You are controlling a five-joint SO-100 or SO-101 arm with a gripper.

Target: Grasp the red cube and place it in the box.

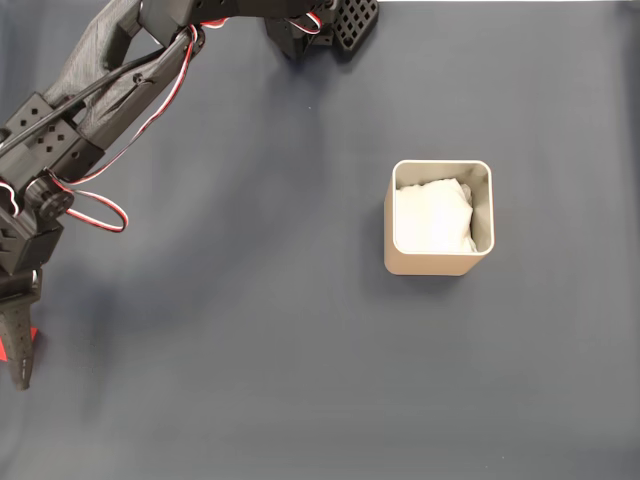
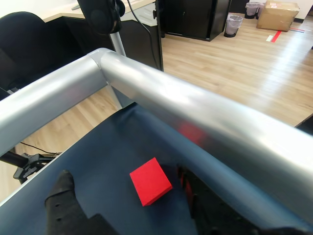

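The red cube (image 2: 150,181) lies on the dark blue table mat close to its edge, in the wrist view between my two black fingers. My gripper (image 2: 122,174) is open around it, one finger (image 2: 62,198) to its left and the other finger (image 2: 188,188) just right of it, neither clearly touching. In the fixed view my gripper (image 1: 12,348) is at the far left edge, low over the mat, with a red sliver of the cube (image 1: 4,345) beside the dark finger. The beige box (image 1: 436,264) with white crumpled lining stands right of centre, far from the gripper.
A silver metal rail (image 2: 195,112) runs along the table's edge just beyond the cube in the wrist view. The arm's base (image 1: 320,25) is at the top of the fixed view, and its links and red-white cables (image 1: 100,210) cross the upper left.
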